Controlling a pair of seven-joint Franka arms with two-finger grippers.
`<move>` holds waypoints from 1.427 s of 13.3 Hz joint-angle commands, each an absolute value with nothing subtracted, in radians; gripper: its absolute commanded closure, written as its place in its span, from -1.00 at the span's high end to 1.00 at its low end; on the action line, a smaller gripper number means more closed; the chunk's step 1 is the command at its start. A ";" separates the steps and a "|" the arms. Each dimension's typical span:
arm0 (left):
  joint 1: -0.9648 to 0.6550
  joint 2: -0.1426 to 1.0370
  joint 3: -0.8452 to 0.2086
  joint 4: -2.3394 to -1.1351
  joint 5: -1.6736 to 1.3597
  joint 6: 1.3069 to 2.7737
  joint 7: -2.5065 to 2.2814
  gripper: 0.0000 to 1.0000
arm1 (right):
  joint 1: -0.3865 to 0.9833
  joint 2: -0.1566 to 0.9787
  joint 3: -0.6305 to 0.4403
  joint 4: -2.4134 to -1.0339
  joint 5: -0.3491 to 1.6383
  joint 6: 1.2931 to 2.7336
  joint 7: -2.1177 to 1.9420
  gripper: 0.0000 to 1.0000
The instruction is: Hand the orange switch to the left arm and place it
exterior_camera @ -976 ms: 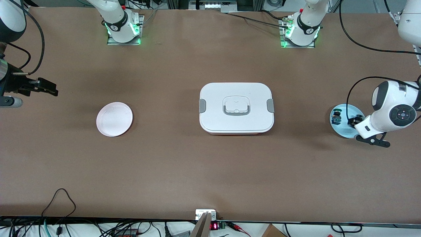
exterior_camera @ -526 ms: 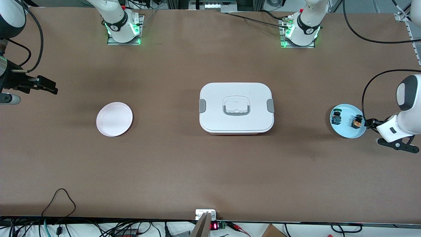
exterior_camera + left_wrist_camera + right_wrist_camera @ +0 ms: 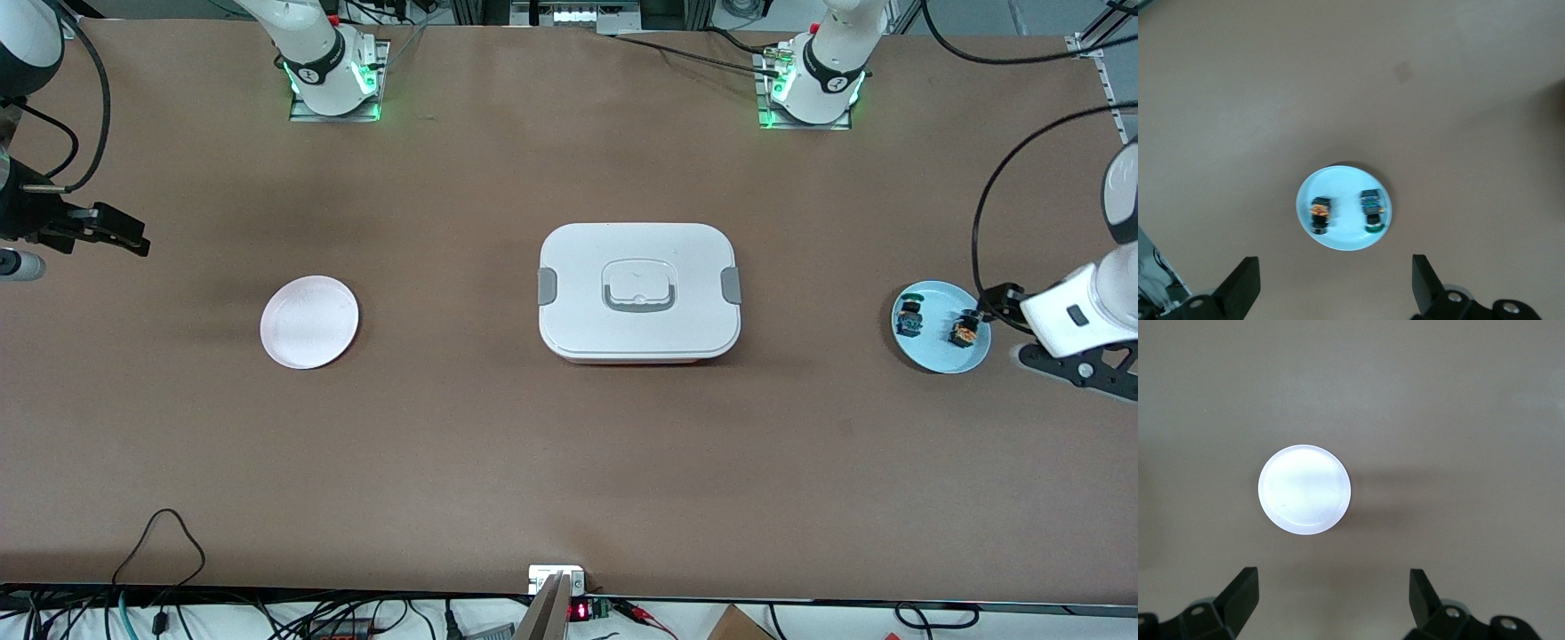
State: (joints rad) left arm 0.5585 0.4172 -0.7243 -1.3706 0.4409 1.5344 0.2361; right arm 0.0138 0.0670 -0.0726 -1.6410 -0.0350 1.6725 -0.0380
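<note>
The orange switch (image 3: 963,330) lies on a light blue plate (image 3: 933,351) at the left arm's end of the table, beside a switch with a green cap and blue body (image 3: 909,317). My left gripper (image 3: 997,307) hangs open and empty in the air over the plate's outer edge. In the left wrist view the orange switch (image 3: 1319,213) and the green one (image 3: 1371,210) lie on the plate (image 3: 1343,190), ahead of the open left gripper (image 3: 1335,277). The white box (image 3: 638,293) stands at the table's middle. My right gripper (image 3: 116,229) is open and empty.
A pale round plate (image 3: 309,322) lies toward the right arm's end of the table, and it also shows in the right wrist view (image 3: 1305,489) ahead of the right gripper (image 3: 1333,587). Cables run along the table's near edge (image 3: 160,533).
My left gripper has drawn back from over the blue plate toward the table's end, and the orange switch now shows uncovered on the plate. My right gripper has stayed in place.
</note>
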 commanded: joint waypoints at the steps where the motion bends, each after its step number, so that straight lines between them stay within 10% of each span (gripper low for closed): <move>1: 0.433 0.275 -0.585 -1.379 0.284 1.473 0.258 1.00 | 0.009 0.054 -0.067 -1.640 -0.041 1.674 -0.032 1.00; 6: -0.047 0.115 0.084 -1.503 -0.075 1.466 0.207 1.00 | 0.008 0.046 -0.072 -1.640 -0.040 1.660 -0.028 1.00; 11: -0.072 -0.011 0.118 -1.702 -0.080 1.581 0.107 1.00 | 0.006 0.031 -0.072 -1.641 -0.040 1.652 -0.035 1.00; 19: -0.071 -0.011 0.063 -1.683 -0.031 1.569 0.031 1.00 | 0.009 0.028 -0.069 -1.632 -0.038 1.623 -0.031 1.00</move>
State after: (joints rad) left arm -0.0659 0.0149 0.0637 -1.6686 -0.0597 1.5546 0.0346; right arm 0.0130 0.0411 -0.0752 -1.6383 -0.0350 1.6404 -0.0365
